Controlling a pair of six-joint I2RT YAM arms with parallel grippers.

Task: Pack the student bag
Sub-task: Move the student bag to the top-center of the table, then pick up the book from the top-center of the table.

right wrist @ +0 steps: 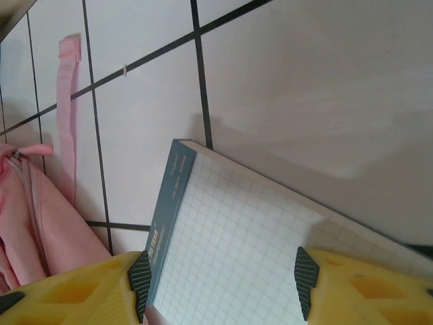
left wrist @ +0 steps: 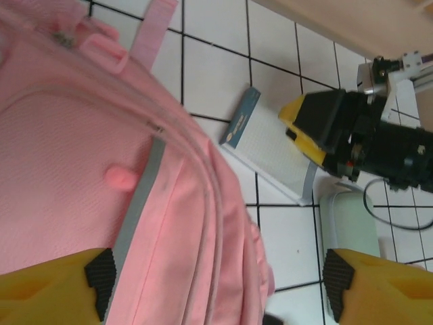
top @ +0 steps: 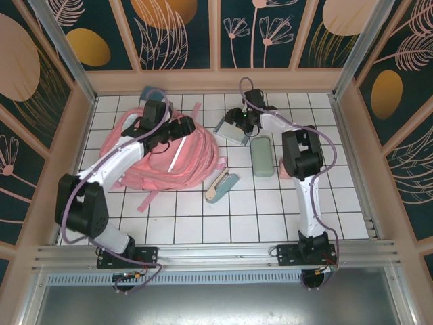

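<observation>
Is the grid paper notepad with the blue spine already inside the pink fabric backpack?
No, the grid-paper notepad is outside the pink fabric backpack, over the white tiled table beside it.

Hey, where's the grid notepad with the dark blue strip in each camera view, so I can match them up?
Top external: the grid notepad lies just above centre, right of the student bag.
Left wrist: the grid notepad is right of centre, beside the student bag.
Right wrist: the grid notepad is at lower centre, with the student bag at lower left.
Shared landmark: the pink student bag.
</observation>
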